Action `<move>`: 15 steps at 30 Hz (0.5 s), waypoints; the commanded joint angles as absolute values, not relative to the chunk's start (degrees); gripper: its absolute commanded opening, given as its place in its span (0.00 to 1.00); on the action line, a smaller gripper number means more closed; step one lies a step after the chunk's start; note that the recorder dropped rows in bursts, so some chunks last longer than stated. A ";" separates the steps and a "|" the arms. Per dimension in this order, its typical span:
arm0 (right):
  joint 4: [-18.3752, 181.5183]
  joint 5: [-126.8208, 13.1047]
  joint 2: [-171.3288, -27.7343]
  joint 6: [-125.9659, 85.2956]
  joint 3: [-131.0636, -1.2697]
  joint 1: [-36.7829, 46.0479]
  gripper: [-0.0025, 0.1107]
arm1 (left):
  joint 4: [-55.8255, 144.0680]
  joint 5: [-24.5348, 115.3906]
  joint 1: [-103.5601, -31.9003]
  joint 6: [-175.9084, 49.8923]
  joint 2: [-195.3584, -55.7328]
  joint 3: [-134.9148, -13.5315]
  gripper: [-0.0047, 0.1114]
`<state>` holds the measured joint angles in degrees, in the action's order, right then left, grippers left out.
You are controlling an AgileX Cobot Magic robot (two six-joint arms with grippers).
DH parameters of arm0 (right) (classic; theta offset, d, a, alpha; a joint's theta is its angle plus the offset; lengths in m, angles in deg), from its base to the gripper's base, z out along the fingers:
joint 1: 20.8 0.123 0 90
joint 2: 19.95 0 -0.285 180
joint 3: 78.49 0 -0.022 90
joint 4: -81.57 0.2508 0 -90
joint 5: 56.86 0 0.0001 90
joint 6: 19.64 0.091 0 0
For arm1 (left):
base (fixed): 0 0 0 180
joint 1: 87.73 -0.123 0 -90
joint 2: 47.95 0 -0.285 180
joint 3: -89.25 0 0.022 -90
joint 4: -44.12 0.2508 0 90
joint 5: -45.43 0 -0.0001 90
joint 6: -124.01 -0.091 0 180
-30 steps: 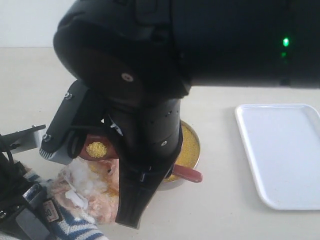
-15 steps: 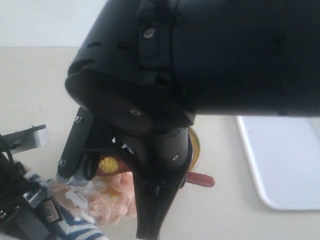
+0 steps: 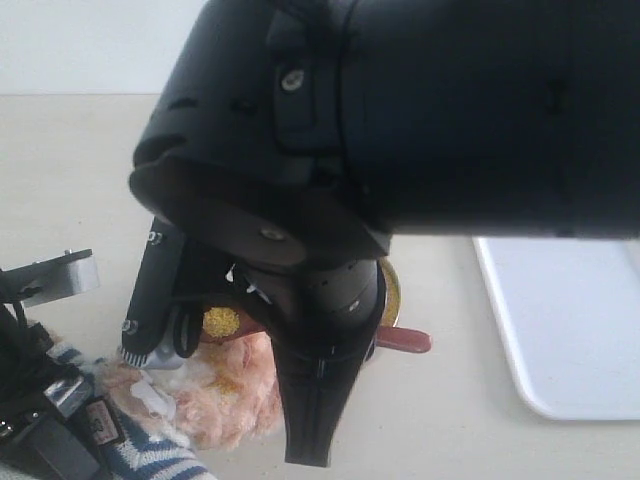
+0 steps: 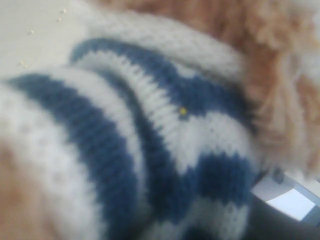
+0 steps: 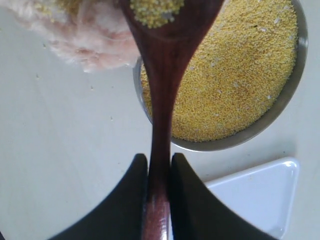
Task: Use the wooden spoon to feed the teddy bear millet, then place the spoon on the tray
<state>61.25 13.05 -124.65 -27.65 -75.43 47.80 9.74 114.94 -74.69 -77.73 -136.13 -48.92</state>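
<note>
right tool (image 5: 159,167) pinches the wooden spoon (image 5: 165,75) by its handle. left tool (image 3: 40,420): grip state cannot be told. the spoon's bowl, loaded with millet (image 5: 152,10), is at the teddy bear (image 3: 225,395), near left on the tabletop (image 5: 60,150). more millet sits in the metal bowl (image 5: 287,105) beside the bear. feeding appears under way; placing the spoon on the tray (image 3: 570,320), right, is not yet done. spoon: dark reddish-brown, slim, glossy.

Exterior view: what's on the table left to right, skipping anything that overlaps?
bear → spoonful of millet → bowl → tray. Right arm spans most of the view, so unplaced.
</note>
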 commanded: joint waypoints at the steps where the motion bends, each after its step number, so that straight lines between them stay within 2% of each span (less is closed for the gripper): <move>1: 60.37 13.10 -124.41 -28.36 -75.38 47.85 0.02 | 8.57 115.39 -74.50 -78.15 -136.06 -49.18 0.07; 15: 56.68 13.10 -124.41 -29.50 -75.38 50.96 0.02 | 8.57 115.39 -74.50 -78.28 -136.06 -49.18 0.07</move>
<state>57.94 13.05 -124.65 -29.05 -75.43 49.93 9.74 114.94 -74.69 -77.73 -136.13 -48.92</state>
